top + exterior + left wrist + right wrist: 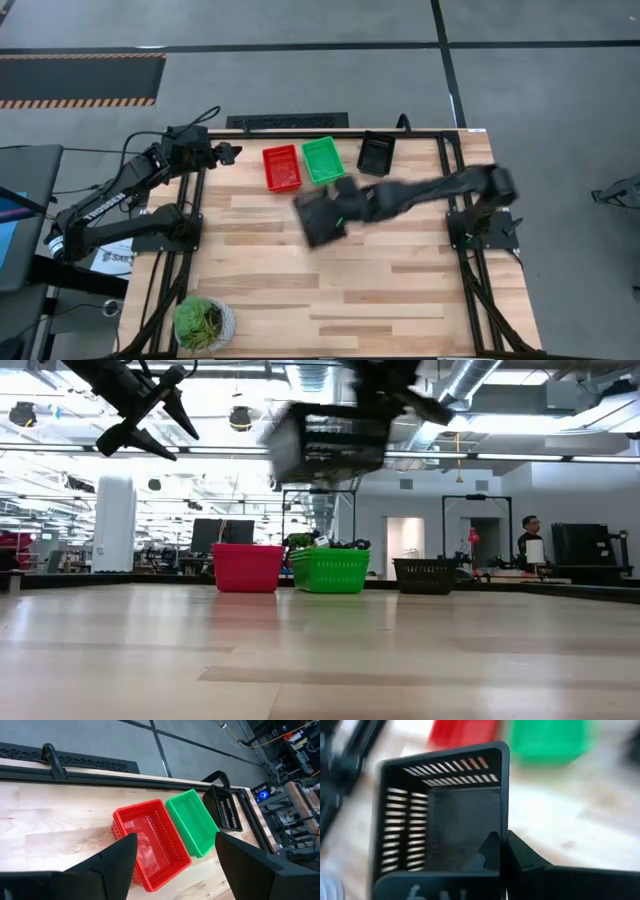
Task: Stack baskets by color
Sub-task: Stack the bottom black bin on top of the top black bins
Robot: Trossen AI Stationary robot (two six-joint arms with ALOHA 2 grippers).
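Three baskets stand in a row on their bases at the table's far side: a red basket [281, 167] [150, 842], a green basket [323, 159] [192, 820] and a black basket [376, 152] [225, 807]. A second black basket [320, 217] [328, 445] hangs high over the table's middle, with my right gripper [347, 205] [504, 855] shut on it. My left gripper [228, 154] [175, 865] waits open in the air at the far left, pointing toward the row. My right gripper pinches one side wall of the black basket at its rim [504, 827], one finger [489, 851] inside the basket and the other [522, 862] outside. The fingers slant down from the table's right side. The basket is lifted clear of the table and tilted.
A potted green plant [205, 323] stands at the near left corner. Dark frame rails [455, 190] run along the table's left, right and far edges. Bare wood [380, 290] lies in the middle and near part. A person [530, 540] stands far off in the room.
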